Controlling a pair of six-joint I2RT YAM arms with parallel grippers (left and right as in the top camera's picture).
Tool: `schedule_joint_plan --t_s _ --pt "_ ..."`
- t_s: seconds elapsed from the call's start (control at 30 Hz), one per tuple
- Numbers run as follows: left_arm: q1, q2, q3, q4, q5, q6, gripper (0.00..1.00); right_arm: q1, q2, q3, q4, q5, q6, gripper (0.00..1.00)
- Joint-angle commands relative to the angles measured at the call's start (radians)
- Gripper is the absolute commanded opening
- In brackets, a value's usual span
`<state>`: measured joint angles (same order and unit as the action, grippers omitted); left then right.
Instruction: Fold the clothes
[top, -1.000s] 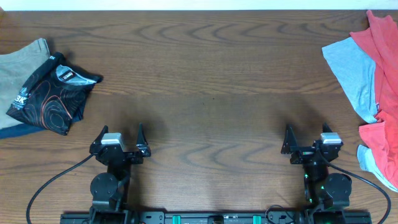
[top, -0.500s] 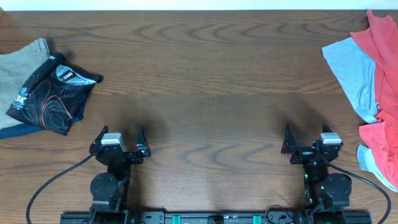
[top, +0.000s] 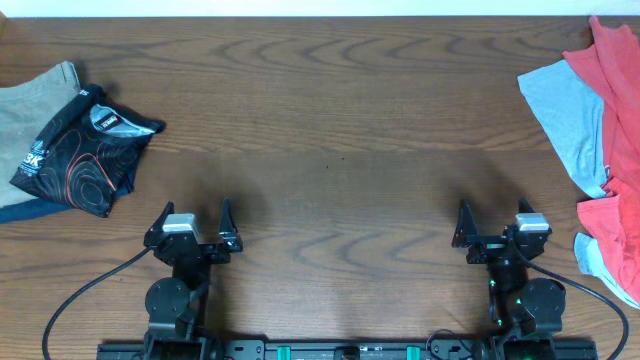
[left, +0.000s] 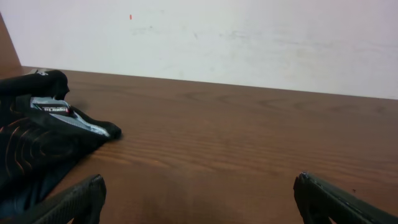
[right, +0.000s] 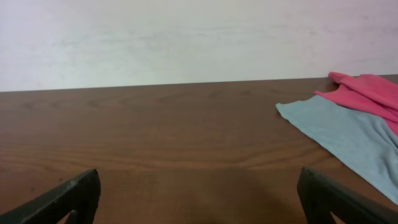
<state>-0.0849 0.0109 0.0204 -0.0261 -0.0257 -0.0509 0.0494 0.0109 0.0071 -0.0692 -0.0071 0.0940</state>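
From overhead, the wooden table (top: 340, 130) has clothes at both of its side edges. At the far right lies a heap of unfolded tees: a coral-red tee (top: 618, 110) spreads along the right edge, a light grey-blue tee (top: 565, 110) lies flat just left of it and partly under it, and a further scrap of grey-blue cloth (top: 590, 255) peeps out from below the red nearer the robot. At the far left a black garment with orange line patterns (top: 85, 150) sits folded on top of a tan garment (top: 35, 95), with a strip of dark blue cloth (top: 25, 212) showing beneath. The left gripper (top: 193, 218) and the right gripper (top: 494, 222) rest at the near edge, well apart from both piles, each with its jaws spread wide and nothing between them. The left wrist view shows both dark fingers (left: 68, 202) at the lower corners with bare wood between them, the black garment to the left and a pale wall (left: 217, 37) behind the table's far edge. The right wrist view likewise shows the fingers (right: 62, 199) released and empty, with the grey-blue tee lying flat at the far right and the coral-red one bunched behind it.
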Motion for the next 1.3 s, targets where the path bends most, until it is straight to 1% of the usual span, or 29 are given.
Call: schedule_joint_plan --t_s 0.0,0.6,0.7,1.0,1.1,1.27 --pt "0.005 -0.008 -0.016 -0.042 -0.008 0.010 0.98 0.002 -0.006 -0.002 -0.003 0.003 -0.013 0.99" --pt "0.005 -0.008 -0.016 -0.043 -0.008 0.008 0.98 0.002 -0.006 -0.002 -0.003 0.000 -0.013 0.99" --pt "0.005 -0.008 -0.016 -0.040 -0.009 -0.038 0.98 0.002 -0.005 -0.002 -0.003 -0.023 0.006 0.99" --pt "0.005 -0.002 0.021 -0.053 -0.009 -0.040 0.98 0.002 0.038 0.001 -0.006 -0.015 0.006 0.99" --pt "0.005 0.024 0.060 -0.084 -0.009 -0.040 0.98 0.002 0.075 0.030 -0.049 -0.007 0.006 0.99" --pt "0.005 0.121 0.176 -0.230 -0.007 -0.040 0.98 0.002 0.180 0.146 -0.171 0.024 0.006 0.99"
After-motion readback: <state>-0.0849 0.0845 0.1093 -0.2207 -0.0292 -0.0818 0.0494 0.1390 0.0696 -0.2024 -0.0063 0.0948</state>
